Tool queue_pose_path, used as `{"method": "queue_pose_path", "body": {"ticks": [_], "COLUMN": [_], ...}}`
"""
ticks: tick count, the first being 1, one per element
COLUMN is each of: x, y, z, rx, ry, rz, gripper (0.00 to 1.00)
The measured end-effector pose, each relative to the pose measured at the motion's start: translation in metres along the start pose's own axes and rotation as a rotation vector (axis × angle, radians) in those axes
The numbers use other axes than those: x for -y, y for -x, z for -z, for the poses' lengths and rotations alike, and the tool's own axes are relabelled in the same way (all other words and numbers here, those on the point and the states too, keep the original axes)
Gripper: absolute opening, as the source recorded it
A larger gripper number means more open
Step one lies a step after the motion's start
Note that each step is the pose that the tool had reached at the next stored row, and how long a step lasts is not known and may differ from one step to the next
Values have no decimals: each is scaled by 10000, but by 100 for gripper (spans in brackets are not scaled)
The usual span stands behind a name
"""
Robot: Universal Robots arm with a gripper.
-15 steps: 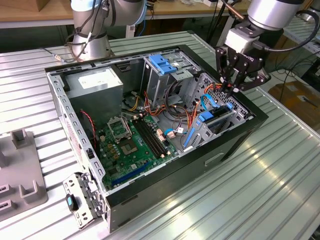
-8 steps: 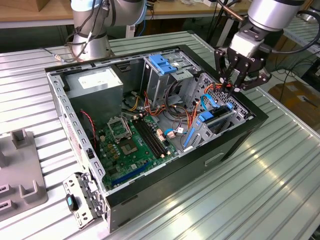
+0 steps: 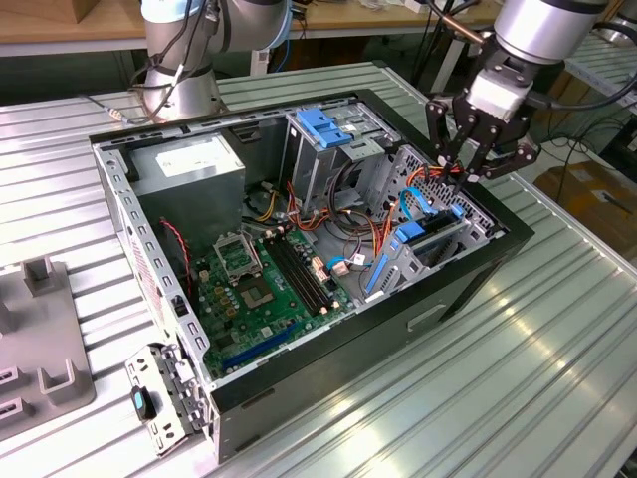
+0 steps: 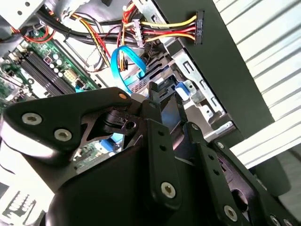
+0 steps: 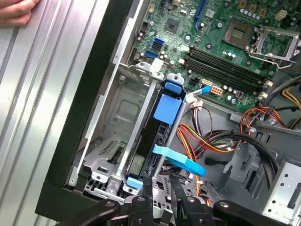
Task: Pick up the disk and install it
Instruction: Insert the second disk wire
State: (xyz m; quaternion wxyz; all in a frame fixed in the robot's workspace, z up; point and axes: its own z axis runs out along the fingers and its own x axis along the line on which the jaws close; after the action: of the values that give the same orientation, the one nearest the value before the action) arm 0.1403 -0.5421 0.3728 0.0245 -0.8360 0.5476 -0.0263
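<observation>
The disk stands on edge in the drive bay at the exterior view's right side of the open computer case. It is a dark slab with blue plastic rails. In the first wrist view the disk sits in the metal bay with a blue bracket over its upper part. My gripper hangs just above the bay, over the disk's end. Its fingers stand slightly apart with nothing between them, clear of the disk. The second wrist view has the dark disk showing between the fingers.
A blue flat cable and bundled wires lie beside the disk. Inside the case are the motherboard, a grey power-supply box and a drive cage with a blue latch. A person's hand rests on the table.
</observation>
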Motion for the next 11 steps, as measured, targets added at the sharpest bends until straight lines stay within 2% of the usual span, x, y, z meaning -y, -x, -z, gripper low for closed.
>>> {"method": "queue_pose_path", "body": {"ticks": [2, 5, 7, 11], "x": [30, 132, 176, 204], "y": [-13, -58, -77, -89], "z": [-5, -17, -22, -28], "rx": [12, 29, 41, 103], "ry": [-3, -7, -10, -25], "rz": [185, 416, 585, 1469], "gripper": [30, 30, 30, 30]}}
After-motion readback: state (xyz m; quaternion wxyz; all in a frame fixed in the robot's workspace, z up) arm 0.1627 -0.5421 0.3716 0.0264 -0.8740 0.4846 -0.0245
